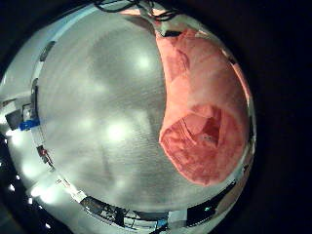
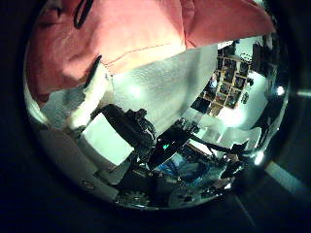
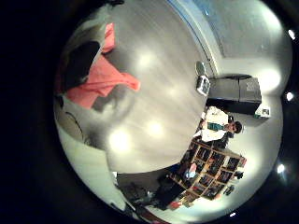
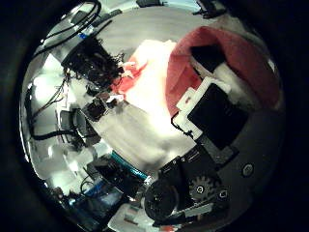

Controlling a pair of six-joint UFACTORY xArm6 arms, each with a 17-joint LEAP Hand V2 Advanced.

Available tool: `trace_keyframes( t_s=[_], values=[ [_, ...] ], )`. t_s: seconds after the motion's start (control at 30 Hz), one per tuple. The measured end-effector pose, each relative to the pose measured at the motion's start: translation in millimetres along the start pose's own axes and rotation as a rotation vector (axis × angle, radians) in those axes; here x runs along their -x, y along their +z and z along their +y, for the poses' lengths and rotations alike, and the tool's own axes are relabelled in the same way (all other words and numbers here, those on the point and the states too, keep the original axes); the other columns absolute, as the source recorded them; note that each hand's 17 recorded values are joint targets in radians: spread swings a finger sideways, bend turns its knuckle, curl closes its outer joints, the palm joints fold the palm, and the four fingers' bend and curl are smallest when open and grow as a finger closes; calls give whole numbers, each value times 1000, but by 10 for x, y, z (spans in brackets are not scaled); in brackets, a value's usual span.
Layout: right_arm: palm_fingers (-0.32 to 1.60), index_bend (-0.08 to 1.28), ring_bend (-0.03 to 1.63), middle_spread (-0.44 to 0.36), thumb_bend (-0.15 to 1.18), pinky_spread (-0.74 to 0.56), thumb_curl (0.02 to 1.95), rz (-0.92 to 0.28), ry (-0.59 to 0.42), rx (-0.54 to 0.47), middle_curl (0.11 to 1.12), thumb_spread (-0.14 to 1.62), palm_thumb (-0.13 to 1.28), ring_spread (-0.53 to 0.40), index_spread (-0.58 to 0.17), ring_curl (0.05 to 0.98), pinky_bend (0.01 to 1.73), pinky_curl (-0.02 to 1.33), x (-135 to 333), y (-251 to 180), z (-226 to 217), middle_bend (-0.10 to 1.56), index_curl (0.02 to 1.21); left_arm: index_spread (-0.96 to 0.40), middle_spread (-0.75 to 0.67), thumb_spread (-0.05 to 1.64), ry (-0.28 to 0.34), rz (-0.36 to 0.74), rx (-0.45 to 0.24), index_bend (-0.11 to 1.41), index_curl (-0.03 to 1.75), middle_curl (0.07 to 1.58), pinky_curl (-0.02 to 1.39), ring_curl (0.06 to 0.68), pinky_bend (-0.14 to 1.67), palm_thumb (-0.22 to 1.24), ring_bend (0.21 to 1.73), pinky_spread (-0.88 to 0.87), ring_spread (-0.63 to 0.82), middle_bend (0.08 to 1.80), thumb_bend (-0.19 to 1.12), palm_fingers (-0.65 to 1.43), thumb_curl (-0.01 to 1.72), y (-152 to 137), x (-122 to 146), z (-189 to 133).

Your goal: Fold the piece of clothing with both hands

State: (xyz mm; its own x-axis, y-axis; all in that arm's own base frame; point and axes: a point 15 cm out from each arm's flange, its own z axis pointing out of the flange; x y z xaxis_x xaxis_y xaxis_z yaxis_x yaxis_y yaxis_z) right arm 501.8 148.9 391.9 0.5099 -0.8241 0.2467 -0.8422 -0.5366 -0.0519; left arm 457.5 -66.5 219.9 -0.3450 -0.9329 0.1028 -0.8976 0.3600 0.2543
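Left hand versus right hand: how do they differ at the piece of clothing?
The left hand has a fingertip at the edge of the piece of clothing; the right hand has a finger over the cloth. The clothing looks nearer the left hand's little-finger side than the right hand's. Both are at it; neither grip is clear.

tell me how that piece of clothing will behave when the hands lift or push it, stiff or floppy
Probably floppy: the piece of clothing hangs in soft folds above the table, so lifted edges should sag. Likely light, as it looks thin. Pushed, it would probably bunch up rather than slide whole.
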Motion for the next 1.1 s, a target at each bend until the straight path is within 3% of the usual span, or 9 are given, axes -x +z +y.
trace_keyframes(
  t_s=[0.43, 0.63, 0.87, 1.0, 1.03, 1.1],
  values=[
    [980, 1085, 1315, -149, -5, -232, 1048, -60, -105, -35, 934, 1049, 1087, -270, -276, 919, 1088, 1277, 732, 423, -566, 1307, 973, -135, 8, 1203, -140, 48, -169, 265, 576, 394, 337, 193, 186, 683, 606, 170, 63, 221, -12, 389, 376, -895, 504, 530],
    [990, 1068, 1308, -150, -12, -232, 1053, -108, -154, -54, 934, 1053, 1063, -269, -278, 920, 1078, 1275, 1135, 713, -808, 1296, 975, -152, 1, 1196, -212, 49, -179, 273, 600, 411, 330, 197, 189, 715, 609, 166, 51, 218, -12, 389, 390, -982, 780, 758],
    [988, 1035, 1300, -164, -31, -241, 965, -160, -178, -33, 934, 1094, 886, -267, -287, 910, 1086, 1252, 1470, 1058, -939, 1256, 983, -155, 3, 1199, -275, 55, -192, 266, 622, 427, 327, 196, 193, 742, 603, 165, 55, 215, -12, 384, 405, -1008, 939, 964],
    [890, 902, 1276, -180, -17, -275, 882, -204, -182, -43, 909, 1146, 854, -266, -311, 867, 1069, 1172, 1546, 1118, -983, 1169, 963, -154, 4, 1203, -296, 51, -197, 261, 634, 434, 328, 197, 195, 747, 605, 165, 61, 204, -12, 381, 410, -1010, 998, 1088],
    [822, 811, 1272, -185, -23, -295, 860, -212, -187, -49, 889, 1155, 838, -271, -322, 847, 1064, 1140, 1552, 1089, -986, 1125, 941, -154, 4, 1203, -297, 52, -196, 260, 636, 435, 328, 197, 195, 748, 605, 165, 62, 202, -13, 381, 411, -1003, 994, 1105],
    [435, 495, 1332, -209, -22, -357, 823, -232, -197, -70, 843, 1169, 822, -288, -326, 845, 1106, 1100, 1549, 989, -995, 959, 884, -154, 5, 1204, -298, 51, -197, 257, 641, 439, 328, 197, 195, 748, 605, 165, 63, 199, -13, 381, 413, -1001, 986, 1126]
  ],
)
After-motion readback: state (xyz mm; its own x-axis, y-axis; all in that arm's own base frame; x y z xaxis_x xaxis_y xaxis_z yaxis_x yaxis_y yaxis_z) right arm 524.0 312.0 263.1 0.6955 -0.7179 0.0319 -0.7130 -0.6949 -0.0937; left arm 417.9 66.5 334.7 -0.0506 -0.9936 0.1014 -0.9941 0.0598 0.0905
